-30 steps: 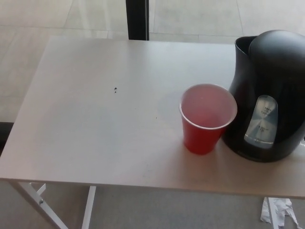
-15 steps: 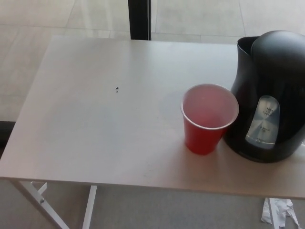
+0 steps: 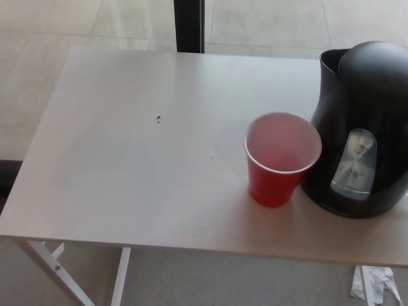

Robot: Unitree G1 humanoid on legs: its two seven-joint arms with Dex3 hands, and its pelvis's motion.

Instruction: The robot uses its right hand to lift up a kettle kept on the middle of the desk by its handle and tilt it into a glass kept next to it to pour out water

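A black electric kettle (image 3: 360,115) stands upright at the right side of the pale desk (image 3: 140,159), partly cut off by the picture's right edge. Its lid is closed and a clear water window faces me; its handle is out of view. A red plastic cup (image 3: 280,159) stands upright just left of the kettle, almost touching its base. The cup looks empty, with a pale inside. Neither of my hands shows anywhere in the head view.
The desk's near edge runs along the bottom, with white metal legs (image 3: 57,271) below at the left. A dark post (image 3: 189,25) stands behind the far edge. Crumpled white paper (image 3: 376,284) lies on the floor at bottom right.
The whole picture has shifted slightly to the right, so the camera moved a little. The kettle and cup have stayed put on the desk.
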